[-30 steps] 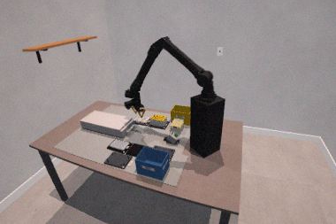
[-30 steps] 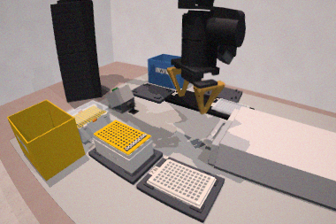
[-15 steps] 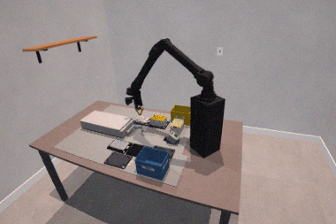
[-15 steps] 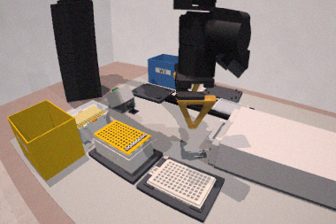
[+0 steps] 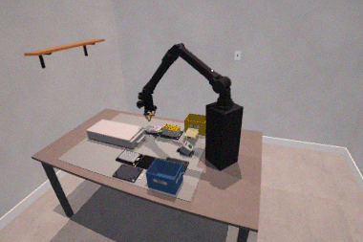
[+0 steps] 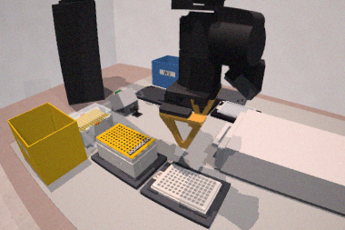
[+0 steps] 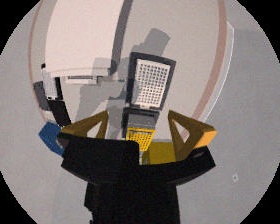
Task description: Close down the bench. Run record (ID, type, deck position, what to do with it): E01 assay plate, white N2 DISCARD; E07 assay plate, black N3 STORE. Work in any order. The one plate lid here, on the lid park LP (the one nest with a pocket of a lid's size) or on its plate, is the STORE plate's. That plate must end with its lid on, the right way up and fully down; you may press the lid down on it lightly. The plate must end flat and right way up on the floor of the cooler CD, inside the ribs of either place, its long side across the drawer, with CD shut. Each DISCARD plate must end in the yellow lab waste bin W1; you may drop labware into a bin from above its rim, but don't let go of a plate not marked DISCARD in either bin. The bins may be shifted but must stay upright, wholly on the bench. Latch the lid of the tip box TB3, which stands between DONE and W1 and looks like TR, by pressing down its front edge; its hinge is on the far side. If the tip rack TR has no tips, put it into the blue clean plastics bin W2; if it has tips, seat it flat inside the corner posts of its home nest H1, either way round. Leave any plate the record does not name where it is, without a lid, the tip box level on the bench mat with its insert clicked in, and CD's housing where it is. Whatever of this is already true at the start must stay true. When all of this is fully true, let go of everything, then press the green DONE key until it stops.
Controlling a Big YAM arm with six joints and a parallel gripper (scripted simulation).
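Observation:
My gripper is open and empty. It hangs above the mat between the tip rack and the cooler, just behind a white assay plate that lies on a dark nest. In the wrist view my fingers frame that white plate below. The tip rack, with a yellow top, sits on a nest beside it. The tip box stands between the rack and the yellow bin. The cooler is shut. A second plate, a dark plate and a flat black piece lie near the blue bin.
The arm's black pedestal stands at the right of the mat. The DONE key unit sits in front of the tip box. An orange wall shelf hangs high at the left.

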